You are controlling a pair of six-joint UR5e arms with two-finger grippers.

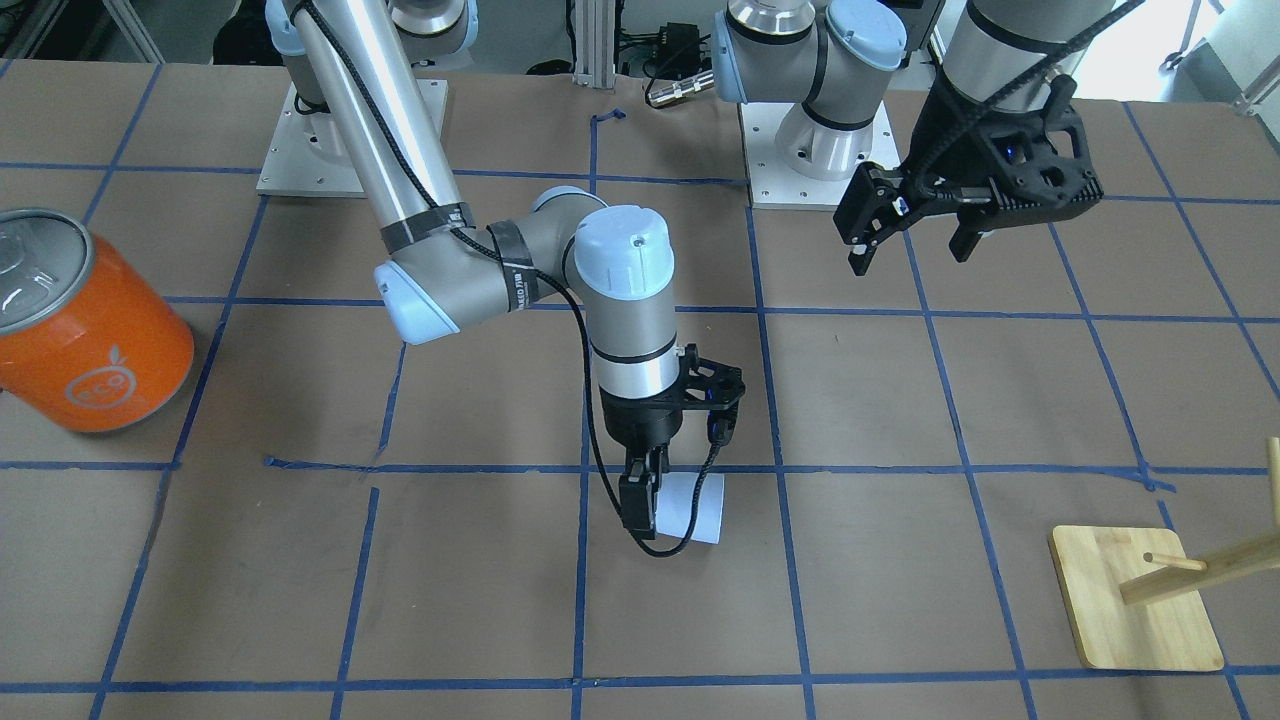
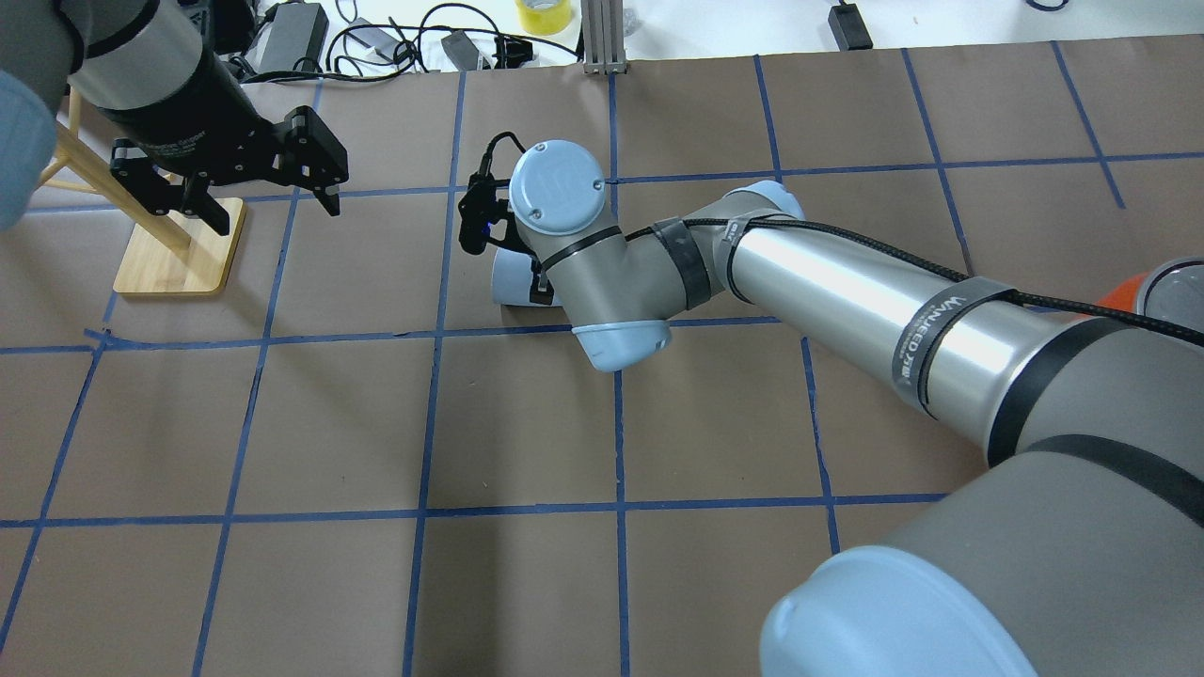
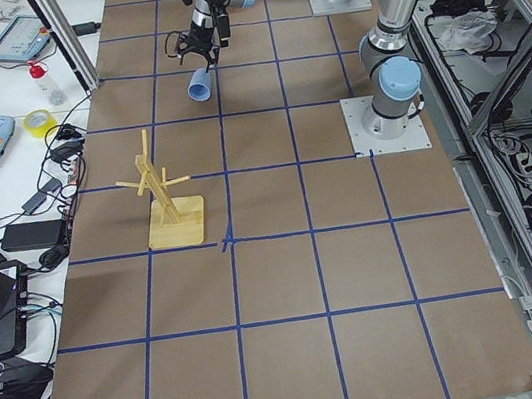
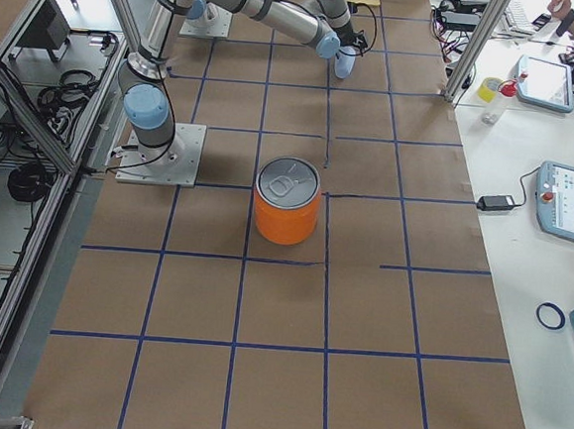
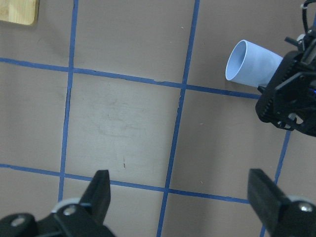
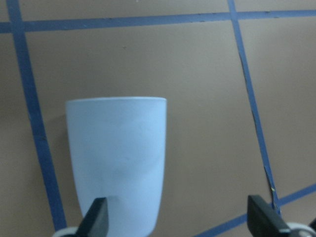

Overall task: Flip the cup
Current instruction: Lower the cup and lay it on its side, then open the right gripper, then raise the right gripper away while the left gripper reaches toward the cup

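Observation:
The pale blue-white cup (image 1: 700, 510) lies on its side on the brown table. In the right wrist view the cup (image 6: 118, 158) points its rim away from me, with its base down by my left-hand fingertip. My right gripper (image 6: 181, 219) is open and low over the cup, and the cup sits off toward one finger, not centred between the two. It is not gripped. My left gripper (image 1: 912, 255) is open and empty, held high above the table and apart from the cup. Its wrist view shows the cup (image 5: 252, 63) with its open mouth and my right gripper beside it.
A large orange can with a silver top (image 1: 90, 330) stands on the robot's right side of the table. A wooden peg stand on a square base (image 1: 1135, 600) stands on the robot's left side, beyond my left gripper. Blue tape lines grid the table.

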